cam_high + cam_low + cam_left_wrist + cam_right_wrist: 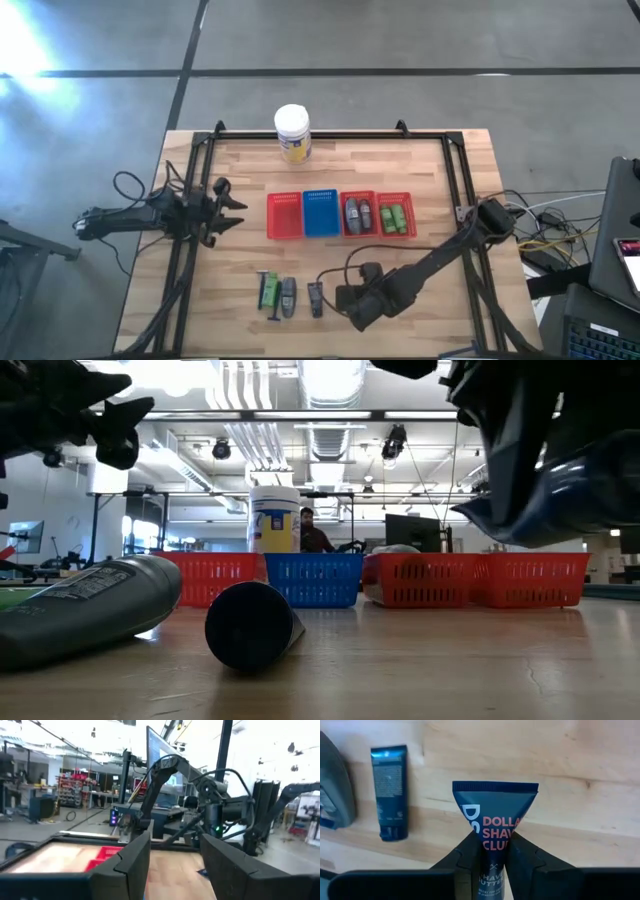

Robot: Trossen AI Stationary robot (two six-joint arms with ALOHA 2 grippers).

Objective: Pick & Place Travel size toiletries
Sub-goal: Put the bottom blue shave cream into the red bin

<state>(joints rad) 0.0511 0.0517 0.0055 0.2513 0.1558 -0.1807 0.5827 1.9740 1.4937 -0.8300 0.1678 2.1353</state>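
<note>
My right gripper (pixel 491 839) is shut on a dark blue tube (pixel 495 810) with pink lettering and holds it above the table's near middle (pixel 352 308). On the wood to its left lie another dark tube (pixel 316 298), a grey tube (pixel 288 297) and a green tube (pixel 268 291), each flat on its side. Two grey tubes (pixel 358 214) lie in one red basket and green ones (pixel 396 217) in the red basket at the row's right end. My left gripper (pixel 230 207) waits open at the table's left, clear of everything. My right gripper pinches the dark blue tube across its flat body (pixel 492 831) between the two fingers. The tube's wide crimped end (pixel 495 786) sticks out past the fingertips. The fingers point steeply down. The tube (pixel 595 475) is lifted clear of the table.
A row of mesh baskets crosses the table's middle: a red one (pixel 284 216) and a blue one (pixel 321 214) stand left of the two with tubes. A large white jar (pixel 292 133) stands at the far edge. A dark frame (pixel 455 170) runs along the table's sides.
</note>
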